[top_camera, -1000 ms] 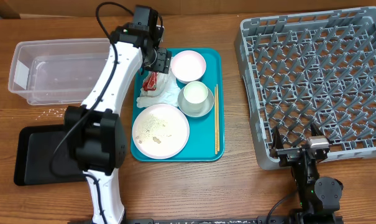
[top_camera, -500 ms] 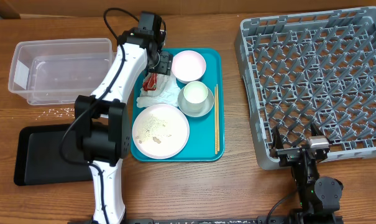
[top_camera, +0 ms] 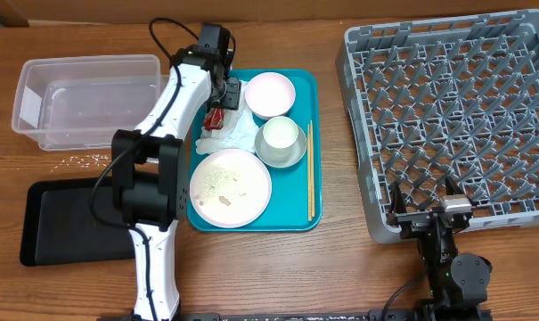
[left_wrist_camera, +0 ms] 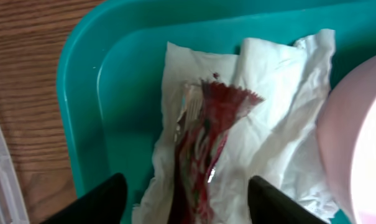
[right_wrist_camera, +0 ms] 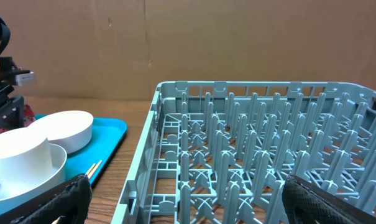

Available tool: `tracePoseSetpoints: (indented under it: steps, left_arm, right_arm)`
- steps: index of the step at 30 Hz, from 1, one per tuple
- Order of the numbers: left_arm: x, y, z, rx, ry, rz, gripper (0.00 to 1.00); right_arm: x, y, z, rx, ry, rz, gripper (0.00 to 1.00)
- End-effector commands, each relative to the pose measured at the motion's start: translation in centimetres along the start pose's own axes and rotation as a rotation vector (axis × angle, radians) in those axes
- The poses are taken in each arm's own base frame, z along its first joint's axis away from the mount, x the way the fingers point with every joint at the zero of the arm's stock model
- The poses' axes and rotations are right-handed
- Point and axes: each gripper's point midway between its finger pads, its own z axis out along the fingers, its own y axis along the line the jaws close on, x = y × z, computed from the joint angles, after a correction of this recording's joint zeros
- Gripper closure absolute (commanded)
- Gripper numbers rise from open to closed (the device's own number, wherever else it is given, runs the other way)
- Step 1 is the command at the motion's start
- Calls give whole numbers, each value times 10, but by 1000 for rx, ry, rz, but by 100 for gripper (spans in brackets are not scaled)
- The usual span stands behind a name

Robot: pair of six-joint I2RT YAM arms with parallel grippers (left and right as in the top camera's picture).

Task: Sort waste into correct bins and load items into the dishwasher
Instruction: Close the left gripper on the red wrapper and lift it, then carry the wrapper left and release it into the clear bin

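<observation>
Crumpled white napkins (left_wrist_camera: 268, 124) with a red scrap (left_wrist_camera: 206, 130) lie at the back left of the teal tray (top_camera: 296, 218). My left gripper (left_wrist_camera: 188, 202) hangs low over them, open, one finger on each side of the wad and the red scrap (top_camera: 217, 116) between them. The white plate (top_camera: 231, 185) with crumbs, the pink bowl (top_camera: 270, 94), the white cup (top_camera: 279, 134) inside the grey metal bowl (top_camera: 291, 156) and the chopsticks (top_camera: 310, 169) rest on the tray. My right gripper (right_wrist_camera: 200, 202) stands open at the front edge of the grey dish rack (top_camera: 447, 116), holding nothing.
A clear tub (top_camera: 86, 100) sits at the back left and a black tray (top_camera: 64, 223) at the front left. Rice grains (top_camera: 82, 160) are scattered on the wood between them. The pink bowl (left_wrist_camera: 355, 137) is close to the right of my left gripper.
My left arm has swung a little to the right and its gripper has come down over the napkins, jaws narrowing. The right arm has not moved.
</observation>
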Motion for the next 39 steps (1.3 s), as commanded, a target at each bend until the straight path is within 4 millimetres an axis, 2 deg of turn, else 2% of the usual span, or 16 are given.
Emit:
tracePoseSetpoints:
  steps: [1,3,7,12,17,18,20,26,29,31,39]
  left_arm:
    - [-6,4,-2,-9,-15,-20,47]
    - [-6,1,-2,7,-14,-19,53]
    - [-8,-8,-2,59,-18,-20,54]
    - [-8,-10,-2,70,-19,-20,71]
    - [-7,-9,-2,69,-14,-20,75]
    - [-7,-9,-2,69,-14,-20,79]
    - [-6,-9,-2,68,-12,-20,94]
    - [-7,-8,-7,65,-16,-28,96]
    - [-13,-8,-21,68,-39,-56,96]
    - [-21,-8,-38,73,-70,-80,96]
    - [-44,-3,-122,99,-221,-178,96]
  right_arm:
    - [1,-2,0,10,-7,-1,0]
    - [1,-2,0,10,-7,-1,0]
    - [1,-2,0,10,-7,-1,0]
    - [1,-1,0,10,-7,-1,0]
    - [1,-1,0,10,-7,-1,0]
    - [1,-1,0,10,-8,-1,0]
    - [1,-2,0,10,-7,-1,0]
    - [1,-2,0,10,-7,-1,0]
    - [1,-2,0,10,-8,-1,0]
    - [1,-2,0,10,-7,-1,0]
    - [1,-2,0,10,-8,-1,0]
